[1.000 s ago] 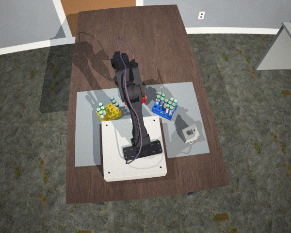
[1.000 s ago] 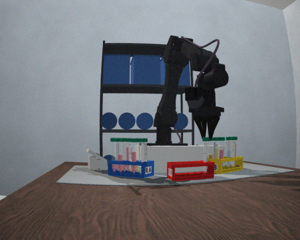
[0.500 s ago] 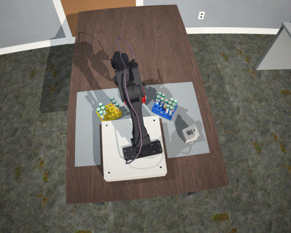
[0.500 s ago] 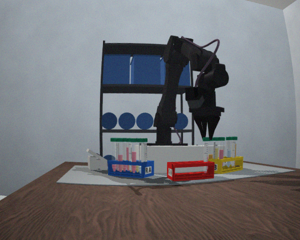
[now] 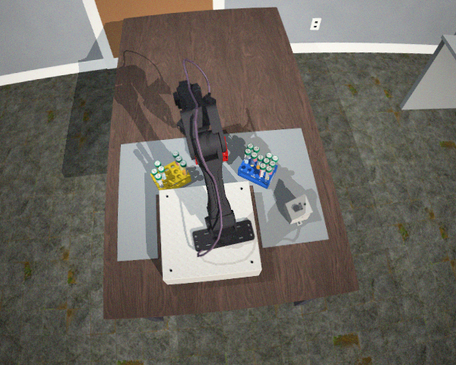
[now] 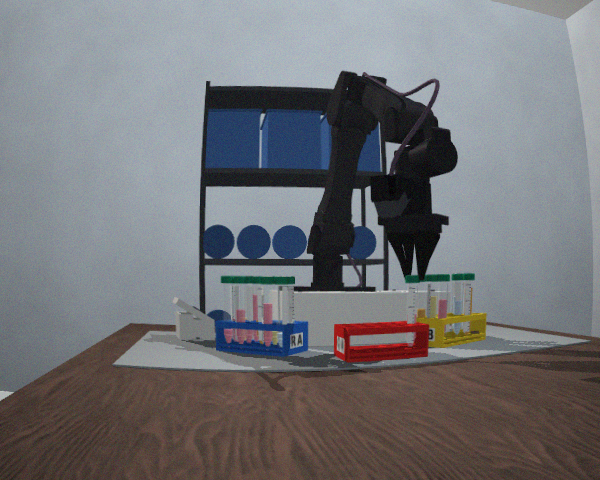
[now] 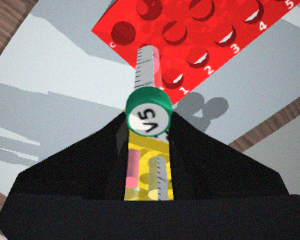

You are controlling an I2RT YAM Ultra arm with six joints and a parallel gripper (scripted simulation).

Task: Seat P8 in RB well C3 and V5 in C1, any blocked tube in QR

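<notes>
My gripper (image 6: 415, 276) (image 7: 148, 122) is shut on the green-capped tube V5 (image 6: 411, 279) (image 7: 149, 97). V5 stands upright with its lower part in an end well of the red rack QR (image 6: 383, 355) (image 7: 124, 14), apparently B1. Its cap is about level with the other caps. The yellow rack RB (image 5: 171, 183) (image 7: 147, 142) holds several green-capped tubes in two groups. The blue rack RA (image 5: 251, 179) (image 6: 253, 349) holds several more. Which tube is P8 cannot be read. The arm hides most of QR in the top view.
The pale DONE box (image 5: 301, 207) (image 6: 191, 325) stands to the right of RA as seen from the base. Its lamp state cannot be told. The racks and box stand on the grey bench mat (image 5: 134, 220). The white base block (image 5: 181, 243) lies beneath the arm's base.
</notes>
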